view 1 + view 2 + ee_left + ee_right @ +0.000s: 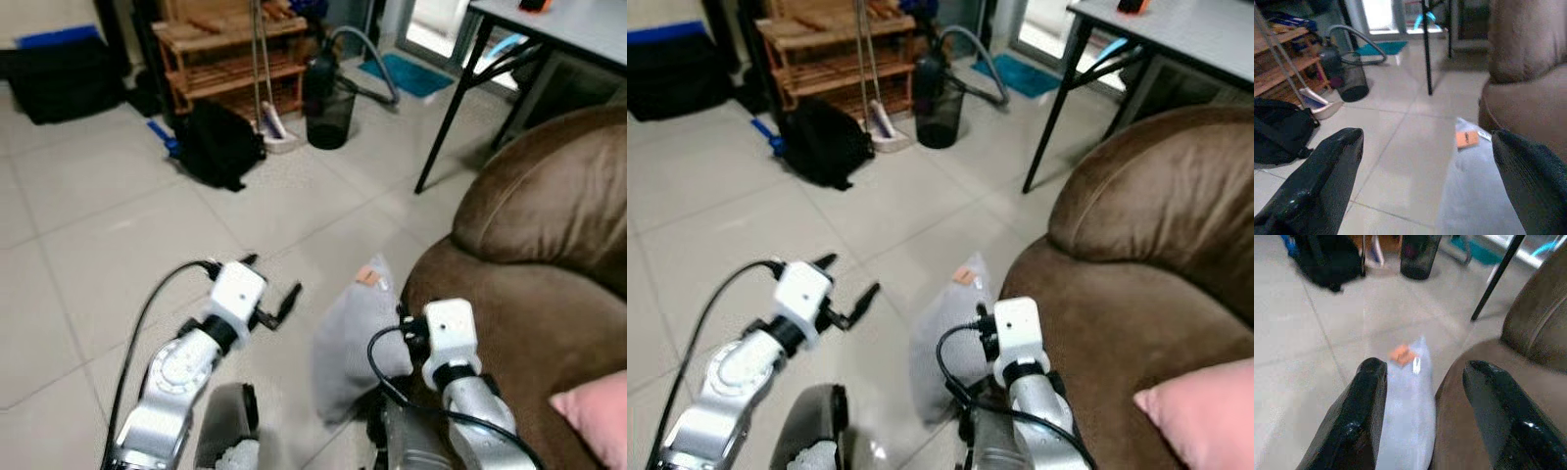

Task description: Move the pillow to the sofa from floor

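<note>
**Reaching for the pillow, grasp not yet made**

At about eight o'clock the left claw hovers over the tiled floor, fingers spread, holding nothing. Near six o'clock the grey pillow stands on edge, leaning against the brown sofa. The right claw, fingers apart, sits just above it. Next, I'd say, both claws must close in and clamp the pillow before lifting.

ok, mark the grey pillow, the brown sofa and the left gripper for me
grey pillow (355,338), left eye view, middle of its upright face.
brown sofa (549,201), left eye view, top of the rounded arm.
left gripper (1425,147), left wrist view, midway between its open fingertips.
</note>
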Controlling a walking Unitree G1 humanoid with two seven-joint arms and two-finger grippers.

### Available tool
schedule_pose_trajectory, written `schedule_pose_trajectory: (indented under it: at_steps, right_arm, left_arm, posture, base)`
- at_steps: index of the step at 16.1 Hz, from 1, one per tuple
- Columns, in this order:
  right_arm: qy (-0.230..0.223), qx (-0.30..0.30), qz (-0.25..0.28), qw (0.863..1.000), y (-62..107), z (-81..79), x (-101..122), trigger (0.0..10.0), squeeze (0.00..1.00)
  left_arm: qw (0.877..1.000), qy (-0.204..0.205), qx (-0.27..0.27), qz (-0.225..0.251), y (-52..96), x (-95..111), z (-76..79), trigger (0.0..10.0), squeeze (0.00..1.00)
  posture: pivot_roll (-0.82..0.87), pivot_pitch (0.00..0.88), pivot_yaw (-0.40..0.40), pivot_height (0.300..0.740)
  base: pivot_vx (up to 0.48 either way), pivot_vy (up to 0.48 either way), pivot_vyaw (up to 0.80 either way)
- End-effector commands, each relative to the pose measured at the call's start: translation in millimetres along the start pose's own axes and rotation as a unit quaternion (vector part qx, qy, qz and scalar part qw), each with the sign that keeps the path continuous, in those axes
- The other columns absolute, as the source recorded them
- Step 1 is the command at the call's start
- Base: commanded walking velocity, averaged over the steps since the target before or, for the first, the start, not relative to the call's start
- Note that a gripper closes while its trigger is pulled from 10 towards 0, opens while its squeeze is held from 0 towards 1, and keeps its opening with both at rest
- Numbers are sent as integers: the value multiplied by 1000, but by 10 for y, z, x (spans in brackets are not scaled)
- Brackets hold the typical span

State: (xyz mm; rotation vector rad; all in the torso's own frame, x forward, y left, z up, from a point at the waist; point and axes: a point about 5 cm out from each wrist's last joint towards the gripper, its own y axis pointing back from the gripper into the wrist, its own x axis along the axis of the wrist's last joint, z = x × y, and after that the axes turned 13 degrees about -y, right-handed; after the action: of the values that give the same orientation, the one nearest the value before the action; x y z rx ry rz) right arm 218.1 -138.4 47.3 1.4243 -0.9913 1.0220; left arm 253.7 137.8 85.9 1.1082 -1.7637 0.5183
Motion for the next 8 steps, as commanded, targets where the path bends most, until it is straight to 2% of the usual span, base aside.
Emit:
schedule_pose_trajectory:
  at_steps: [1, 3, 6, 7, 8]
  right_arm:
    - [3, -7, -5, 1000, -29, 26, -47, 10000, 0]
    - [10, -8, -18, 1000, -132, 4, -110, 10000, 0]
    - [-18, 0, -36, 999, -358, -88, -204, 10000, 0]
    - [-12, -8, -38, 999, -417, -105, -223, 10000, 0]
    - [-32, -9, -38, 999, -468, -114, -226, 10000, 0]
  left_arm:
    - [1000, -11, -9, -1, -6, -14, -4, 10000, 0]
    - [1000, -19, -4, -3, 18, -13, -85, 10000, 0]
    - [998, -49, 31, 2, 88, -22, -313, 10000, 0]
    - [998, -49, 36, 8, 85, 9, -373, 10000, 0]
    - [998, -47, 30, 16, 84, 50, -410, 10000, 0]
  posture:
    - [14, 107, -35, 573]
    - [29, 146, -17, 558]
    - [67, 207, -9, 558]
    - [79, 223, -8, 558]
    - [97, 242, -5, 558]
  base:
    - [0, 0, 0]
    - [0, 0, 0]
    - [0, 0, 0]
    - [0, 0, 0]
    - [0, 0, 0]
